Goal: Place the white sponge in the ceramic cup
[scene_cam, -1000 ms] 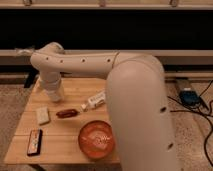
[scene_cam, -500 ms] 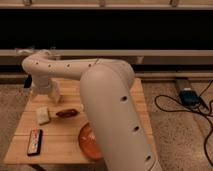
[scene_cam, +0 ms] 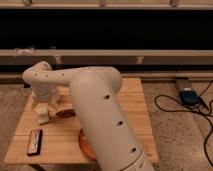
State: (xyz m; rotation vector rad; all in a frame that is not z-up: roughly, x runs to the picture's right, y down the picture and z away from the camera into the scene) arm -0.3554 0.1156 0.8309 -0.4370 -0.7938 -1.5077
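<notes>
- The gripper (scene_cam: 44, 107) hung low over the wooden table (scene_cam: 131, 100) towards its 9 o'clock edge, at the end of the white arm (scene_cam: 100, 110) that rose from 6 o'clock and bent back down.
- Its jaws stood apart.
- The white sponge (scene_cam: 43, 119) showed as a pale pad directly under the gripper; the two were hard to separate, and whether they touched or how far apart they were could not be told.
- A small reddish-brown item (scene_cam: 65, 113) lay just beside the gripper at its 3 o'clock.
- The black-and-red device (scene_cam: 34, 141) lay flat at the table's 8 o'clock corner, apart from the sponge.
- The orange-red bowl (scene_cam: 84, 144) sat at 6 o'clock, mostly hidden behind the arm.
- On the floor off the 3 o'clock side lay a blue box (scene_cam: 189, 96) with dark cables (scene_cam: 165, 105).
</notes>
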